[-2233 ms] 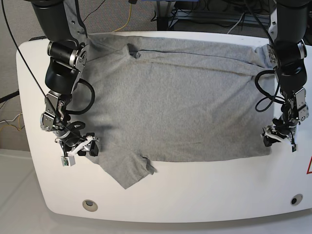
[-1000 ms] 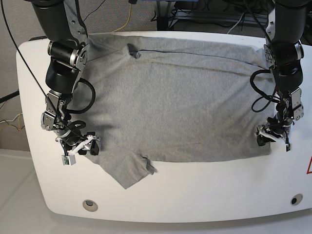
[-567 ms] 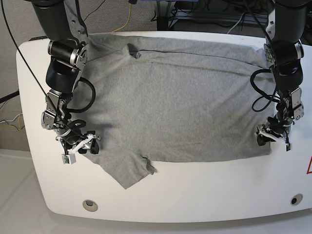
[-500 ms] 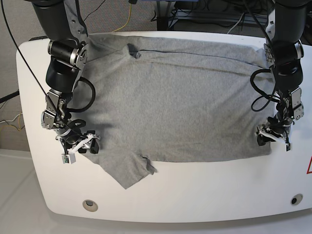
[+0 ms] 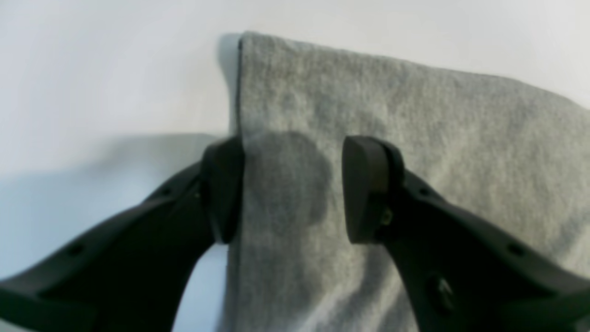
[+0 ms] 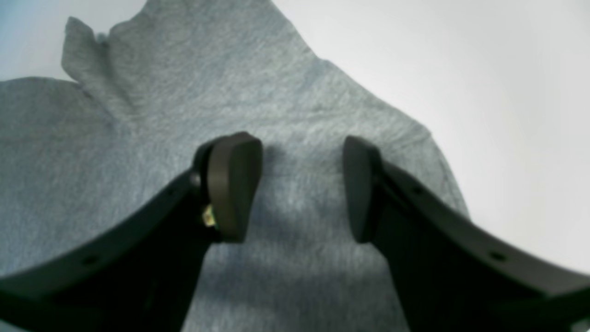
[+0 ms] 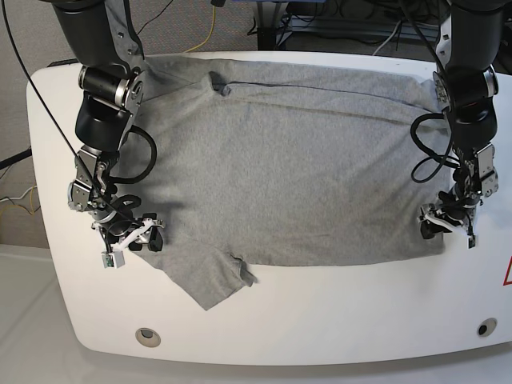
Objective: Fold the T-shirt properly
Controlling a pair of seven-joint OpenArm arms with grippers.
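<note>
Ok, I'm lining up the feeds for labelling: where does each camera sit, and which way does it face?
Base: high over the white table, looking down; both arms, the spread T-shirt.
Left wrist: on the left arm, looking past the open left gripper straddling the T-shirt's edge.
Right wrist: on the right arm, looking past the open right gripper over a sleeve.
Shared: base shows the left gripper, right gripper and the same shirt.
</note>
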